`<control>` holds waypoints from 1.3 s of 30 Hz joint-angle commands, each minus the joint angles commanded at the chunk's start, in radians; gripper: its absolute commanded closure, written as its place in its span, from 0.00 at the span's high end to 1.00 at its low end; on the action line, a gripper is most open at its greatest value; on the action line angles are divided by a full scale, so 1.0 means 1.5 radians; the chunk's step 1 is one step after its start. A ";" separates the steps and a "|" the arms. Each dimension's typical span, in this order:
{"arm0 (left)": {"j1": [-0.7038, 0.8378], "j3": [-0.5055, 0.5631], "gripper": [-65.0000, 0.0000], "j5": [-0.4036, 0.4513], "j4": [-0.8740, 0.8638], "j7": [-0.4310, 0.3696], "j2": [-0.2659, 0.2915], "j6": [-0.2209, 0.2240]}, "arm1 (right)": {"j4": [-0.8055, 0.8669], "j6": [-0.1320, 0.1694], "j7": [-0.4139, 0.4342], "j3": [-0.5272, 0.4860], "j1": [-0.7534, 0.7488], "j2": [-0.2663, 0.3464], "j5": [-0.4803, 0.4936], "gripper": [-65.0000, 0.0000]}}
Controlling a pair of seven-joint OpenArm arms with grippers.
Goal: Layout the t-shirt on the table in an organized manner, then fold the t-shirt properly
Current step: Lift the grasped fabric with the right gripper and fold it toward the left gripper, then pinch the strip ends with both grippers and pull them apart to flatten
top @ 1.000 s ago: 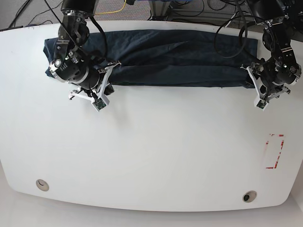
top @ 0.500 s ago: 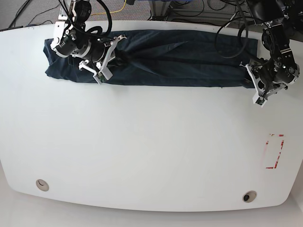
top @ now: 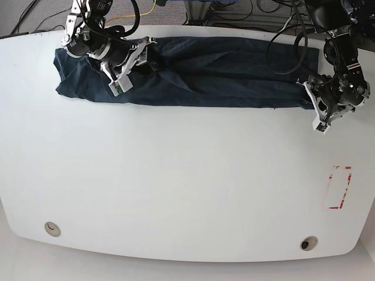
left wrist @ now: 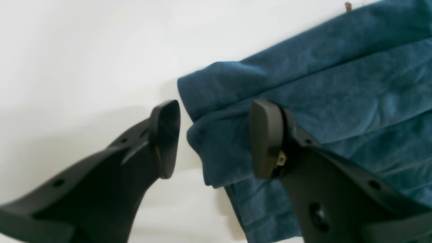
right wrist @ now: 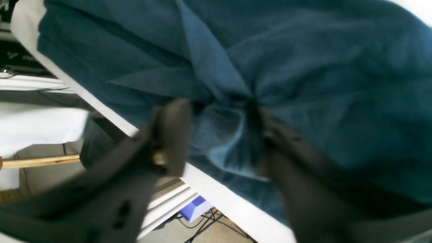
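Observation:
The dark navy t-shirt lies as a long wrinkled band along the far side of the white table. My right gripper hovers over the shirt's left part. In the blurred right wrist view that gripper is open, with a bunched fold of the t-shirt between its fingers, close to the table's far edge. My left gripper is at the shirt's right end. In the left wrist view it stands open astride the t-shirt's corner, low over the table.
A red tape rectangle marks the front right of the table. Two round grommet holes sit near the front edge. Cables run behind the table, and floor and furniture show past its far edge.
My right gripper has moved from the shirt's front edge back over the fabric toward the table's far edge. My left gripper has shifted only slightly at the shirt's right end.

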 joint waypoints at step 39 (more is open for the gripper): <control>0.126 0.046 0.48 -0.082 0.118 0.001 0.007 0.000 | -0.114 0.008 0.004 0.129 0.070 0.101 -0.005 0.22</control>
